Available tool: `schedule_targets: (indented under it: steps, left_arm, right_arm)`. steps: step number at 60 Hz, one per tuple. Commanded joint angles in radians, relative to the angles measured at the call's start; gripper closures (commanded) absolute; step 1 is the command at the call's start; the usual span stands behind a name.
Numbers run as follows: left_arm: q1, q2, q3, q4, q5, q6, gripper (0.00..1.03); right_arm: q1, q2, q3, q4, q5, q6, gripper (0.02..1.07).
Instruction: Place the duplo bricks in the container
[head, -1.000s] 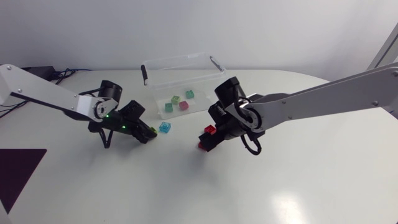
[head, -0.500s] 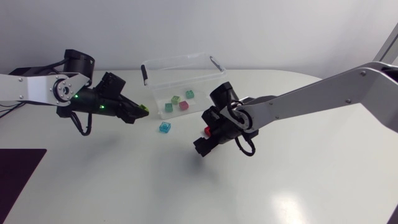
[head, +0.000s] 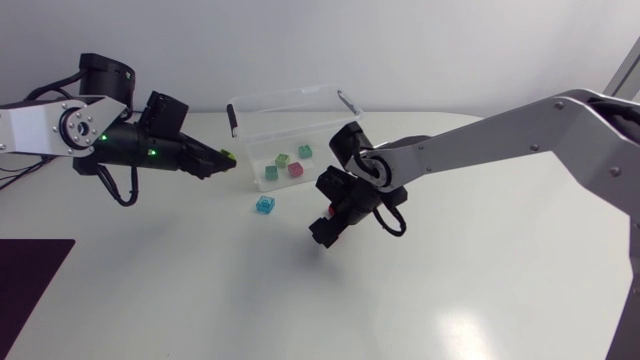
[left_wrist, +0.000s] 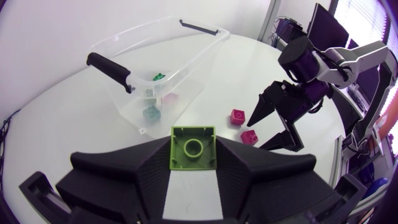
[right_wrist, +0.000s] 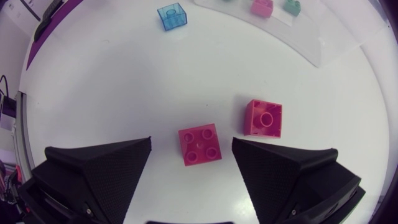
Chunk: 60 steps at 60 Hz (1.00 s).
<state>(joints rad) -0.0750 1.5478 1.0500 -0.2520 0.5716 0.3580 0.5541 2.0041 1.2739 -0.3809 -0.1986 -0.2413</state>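
Lime brick (left_wrist: 193, 148) pinched by left gripper (head: 222, 163); right gripper (right_wrist: 191, 144) spread above red four-stud brick (right_wrist: 199, 147).

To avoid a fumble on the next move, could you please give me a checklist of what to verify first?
1. Left gripper shut on the green brick: ok.
2. Green brick over the container: not ok, the container lies ahead.
3. Right gripper open: ok.
4. Red brick centred between its fingers: ok, untouched.
5. Second red brick clear of those fingers: cannot tell, very close to one.
6. Grippers apart from each other: ok.
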Motion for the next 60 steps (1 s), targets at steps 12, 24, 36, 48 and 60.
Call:
schedule_targets:
  steps: [12, 24, 36, 48, 60]
  left_arm:
    - [-0.008, -0.035, 0.022, -0.027, 0.011, -0.017, 0.83]
    - [-0.005, -0.054, 0.018, -0.038, 0.013, -0.014, 0.83]
    - [0.004, -0.054, 0.013, -0.039, 0.019, -0.005, 0.83]
    - [0.004, -0.051, 0.015, -0.036, 0.024, -0.002, 0.83]
    - [-0.005, -0.041, 0.059, -0.003, 0.024, -0.031, 0.83]
  right_arm:
    - [-0.005, 0.059, 0.084, -0.102, -0.015, -0.073, 0.22]
    - [-0.014, 0.107, 0.157, -0.197, -0.021, -0.107, 0.28]
    - [-0.014, 0.139, 0.196, -0.240, -0.021, -0.125, 0.46]
    - [-0.014, 0.159, 0.202, -0.243, -0.021, -0.133, 0.74]
    - [-0.013, 0.110, 0.162, -0.230, -0.010, -0.133, 0.77]
